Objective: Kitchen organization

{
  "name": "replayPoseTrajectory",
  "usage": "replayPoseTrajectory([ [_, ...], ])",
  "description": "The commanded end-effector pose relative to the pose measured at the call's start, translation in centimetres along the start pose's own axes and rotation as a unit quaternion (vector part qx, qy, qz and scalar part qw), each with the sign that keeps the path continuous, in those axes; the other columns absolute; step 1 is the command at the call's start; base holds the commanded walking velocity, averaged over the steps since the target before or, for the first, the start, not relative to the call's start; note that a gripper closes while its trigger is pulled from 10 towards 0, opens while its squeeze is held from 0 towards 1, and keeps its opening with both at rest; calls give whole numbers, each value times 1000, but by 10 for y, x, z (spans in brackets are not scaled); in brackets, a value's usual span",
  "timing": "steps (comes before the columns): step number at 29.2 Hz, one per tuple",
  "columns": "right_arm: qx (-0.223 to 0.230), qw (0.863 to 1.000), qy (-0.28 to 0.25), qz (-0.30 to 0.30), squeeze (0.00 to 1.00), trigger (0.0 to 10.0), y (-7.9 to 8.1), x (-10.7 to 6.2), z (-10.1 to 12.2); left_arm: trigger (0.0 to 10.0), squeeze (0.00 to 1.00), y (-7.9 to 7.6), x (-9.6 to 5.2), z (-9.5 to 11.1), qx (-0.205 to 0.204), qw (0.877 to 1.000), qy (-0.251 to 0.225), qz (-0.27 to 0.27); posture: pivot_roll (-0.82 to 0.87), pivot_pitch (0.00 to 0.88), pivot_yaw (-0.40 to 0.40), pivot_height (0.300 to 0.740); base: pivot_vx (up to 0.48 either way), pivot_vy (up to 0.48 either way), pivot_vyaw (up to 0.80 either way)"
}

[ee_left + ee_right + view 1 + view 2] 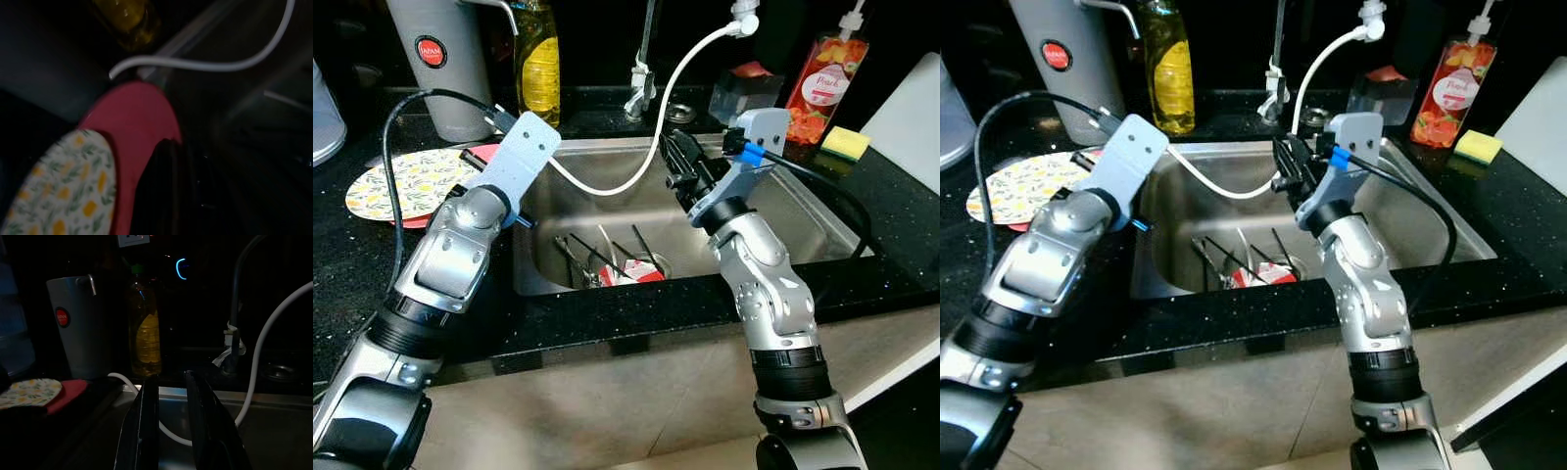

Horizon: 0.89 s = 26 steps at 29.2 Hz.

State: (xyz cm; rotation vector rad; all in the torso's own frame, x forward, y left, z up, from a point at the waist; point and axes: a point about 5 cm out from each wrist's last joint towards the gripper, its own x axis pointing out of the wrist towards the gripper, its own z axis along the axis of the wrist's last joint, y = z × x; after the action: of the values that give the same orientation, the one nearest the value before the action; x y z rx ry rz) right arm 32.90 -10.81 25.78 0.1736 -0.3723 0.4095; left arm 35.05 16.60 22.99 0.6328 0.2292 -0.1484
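A flowered plate [406,181] lies on a red plate [486,151] on the black counter left of the steel sink [803,220]. My left gripper [476,158] reaches over the red plate's rim; in the left wrist view a dark finger [161,191] lies across the red plate [137,127]. Over the sink's back part hangs my right gripper [679,163], its fingers [146,426] a little apart with nothing between them. Several utensils [602,257] and a red-and-white item [633,275] lie in the sink bottom.
A white hose [646,162] sags from the tap [641,83] across the sink between the arms. Behind stand a grey jug [440,59], a yellow oil bottle [538,64] and a red soap bottle [822,83]. A yellow sponge [845,143] and a white board [913,117] sit right.
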Motion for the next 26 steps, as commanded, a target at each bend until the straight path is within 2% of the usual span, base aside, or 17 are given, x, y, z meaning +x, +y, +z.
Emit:
replayPoseTrajectory([
  [1, 2, 1000, -1, -4, 0, 10000, -3, 1, 1, 10000, 1000, -1, 0, -6, 7, 1000, 10, -6, 65, 0, -33, 740, 0, 0, 0],
  [6, 2, 1000, -1, -3, 0, 10000, -3, 1, 1, 10000, 1000, -2, -2, -1, -2, 1000, -5, -15, 65, 0, -33, 740, 0, 0, 0],
  [7, 2, 1000, -1, -3, 0, 10000, -3, 1, 1, 10000, 0, -1, -6, 7, -12, 999, -34, -26, 65, 0, -34, 740, 0, 0, 0],
  [9, 2, 1000, -1, -3, 0, 10000, -3, 1, 1, 10000, 0, 0, -8, 10, -14, 999, -44, -28, 65, 0, -34, 740, 0, 0, 0],
  [12, 2, 1000, 0, -3, 0, 10000, -3, 1, 1, 10000, 0, -2, -17, 26, -14, 993, -107, -47, 66, 0, -36, 740, 0, 0, 0],
  [13, 2, 1000, 0, -3, 0, 10000, -3, 1, 1, 10000, 0, -2, -17, 26, -14, 993, -107, -47, 66, 0, -36, 740, 0, 0, 0],
  [16, 2, 1000, 0, -4, 0, 10000, -3, 1, 1, 10000, 0, -6, -31, 43, -36, 979, -181, -84, 66, 0, -36, 740, 0, 0, 0],
  [18, 2, 1000, 0, -4, 0, 10000, -3, 1, 0, 10000, 0, -4, -33, 46, -49, 976, -192, -86, 66, 0, -36, 740, 0, 0, 0],
  [19, 2, 1000, 0, -4, 0, 10000, -3, 1, 1, 10000, 0, 3, -31, 46, -73, 978, -183, -68, 65, 0, -37, 740, 0, 0, 0],
  [20, 2, 1000, 0, -4, 0, 10000, -3, 1, 1, 10000, 0, 3, -31, 46, -73, 978, -183, -68, 65, 0, -37, 740, 0, 0, 0],
  [22, 2, 1000, -1, -4, 0, 10000, -3, 1, 1, 10000, 0, 21, -23, 40, -114, 982, -153, -9, 65, 0, -37, 740, 0, 0, 0],
  [23, 3, 1000, 0, -4, 0, 10000, -3, 1, 1, 10000, 0, 34, -19, 36, -144, 978, -144, 41, 68, 0, -38, 740, 0, 0, 0],
  [24, 3, 1000, 0, -4, 0, 10000, -3, 1, 1, 10000, 0, 34, -19, 36, -144, 978, -144, 41, 68, 0, -38, 740, 0, 0, 0],
  [25, 3, 1000, 0, -4, 0, 10000, -3, 1, 1, 10000, 0, 51, -17, 30, -164, 969, -142, 118, 68, 0, -38, 740, 0, 0, 0],
  [26, 3, 1000, 0, -4, 0, 10000, -3, 1, 1, 10000, 0, 51, -17, 30, -164, 969, -142, 118, 68, 0, -38, 740, 0, 0, 0],
])
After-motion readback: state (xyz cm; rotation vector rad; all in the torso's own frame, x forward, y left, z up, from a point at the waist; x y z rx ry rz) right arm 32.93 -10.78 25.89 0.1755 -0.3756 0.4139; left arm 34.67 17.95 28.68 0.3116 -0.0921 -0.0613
